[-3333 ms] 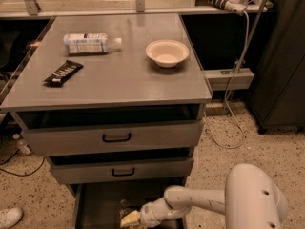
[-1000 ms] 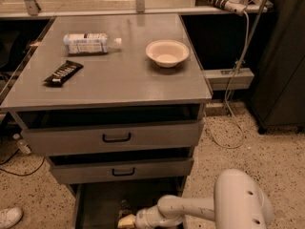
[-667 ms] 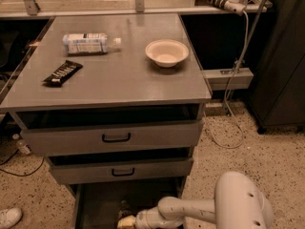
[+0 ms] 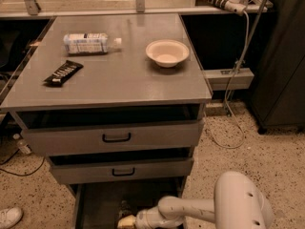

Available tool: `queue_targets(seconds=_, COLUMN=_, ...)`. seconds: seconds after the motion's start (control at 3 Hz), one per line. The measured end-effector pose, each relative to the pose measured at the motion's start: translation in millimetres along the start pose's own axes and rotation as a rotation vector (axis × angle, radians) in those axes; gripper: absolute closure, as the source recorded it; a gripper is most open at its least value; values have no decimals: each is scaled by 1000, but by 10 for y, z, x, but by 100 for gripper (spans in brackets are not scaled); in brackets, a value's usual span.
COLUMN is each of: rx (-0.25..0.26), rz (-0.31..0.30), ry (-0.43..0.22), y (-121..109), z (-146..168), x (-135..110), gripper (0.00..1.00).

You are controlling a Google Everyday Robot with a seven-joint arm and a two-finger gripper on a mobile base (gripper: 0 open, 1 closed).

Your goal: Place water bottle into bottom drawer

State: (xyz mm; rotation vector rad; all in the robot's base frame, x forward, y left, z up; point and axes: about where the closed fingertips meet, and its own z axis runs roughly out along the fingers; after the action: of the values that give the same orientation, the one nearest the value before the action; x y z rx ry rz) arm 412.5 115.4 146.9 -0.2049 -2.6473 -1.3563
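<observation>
The bottom drawer [image 4: 95,205] is pulled out at the foot of the grey cabinet, and its inside is dark. My white arm reaches into it from the lower right, with the gripper [image 4: 126,221] low inside the drawer near the bottom edge of the view. A small, faint see-through shape right at the gripper's pale tip looks like the water bottle [image 4: 124,208]. Whether the gripper holds it cannot be told from here.
On the cabinet top lie a bottle with a large white-blue label [image 4: 90,43], a black snack bar [image 4: 63,73] and a white bowl [image 4: 167,52]. The two upper drawers [image 4: 114,137] stand slightly ajar. A cable [image 4: 236,80] hangs at the right, and a white shoe [image 4: 9,217] is at the lower left.
Since 3.3 s ago the arm has shifted left and lower inside the bottom drawer. Over the last second it has barely moved.
</observation>
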Motion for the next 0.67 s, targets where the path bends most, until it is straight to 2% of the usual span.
queue_targets(seconds=0.67, rx=0, rz=0, ry=0, y=0, z=0, x=0, gripper=12)
